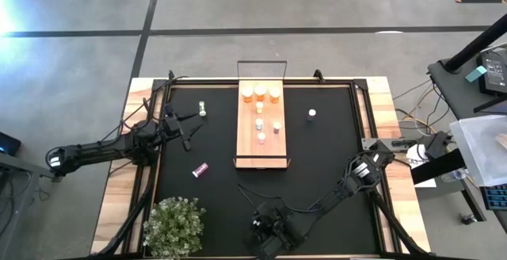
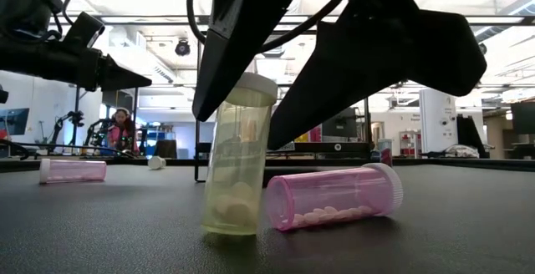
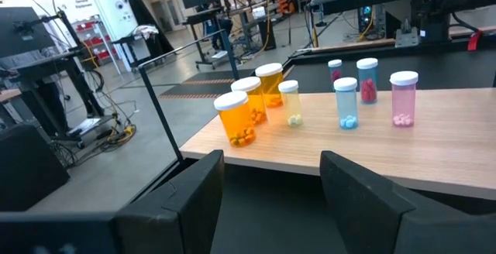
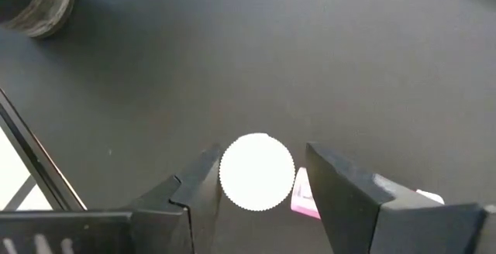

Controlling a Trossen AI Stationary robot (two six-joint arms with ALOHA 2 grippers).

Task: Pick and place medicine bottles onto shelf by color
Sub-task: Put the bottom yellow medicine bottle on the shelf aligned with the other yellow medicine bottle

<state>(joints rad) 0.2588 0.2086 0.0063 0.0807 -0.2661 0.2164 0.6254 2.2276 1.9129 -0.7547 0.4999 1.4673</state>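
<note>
A pale yellowish bottle (image 2: pixel 236 157) is standing upright on the black mat (image 2: pixel 100 232) closest to the low camera, with the right gripper (image 4: pixel 260 178) reaching down over it; its fingers (image 4: pixel 198 188) are sitting narrowly on either side of the white cap (image 4: pixel 256 171), one touching it, though a firm grip cannot be told; a pink bottle (image 2: pixel 334 195) is lying on its side just beside the pale one; another pink bottle (image 1: pixel 200 169) is lying farther off on the mat; the left gripper (image 3: pixel 271 192) is hovering near the shelf (image 1: pixel 262 117) with its fingers apart and nothing between them; three amber bottles (image 3: pixel 252 108) are standing together at one end of the shelf, with smaller pale, blue and pink bottles (image 3: pixel 370 95) standing nearby.
</note>
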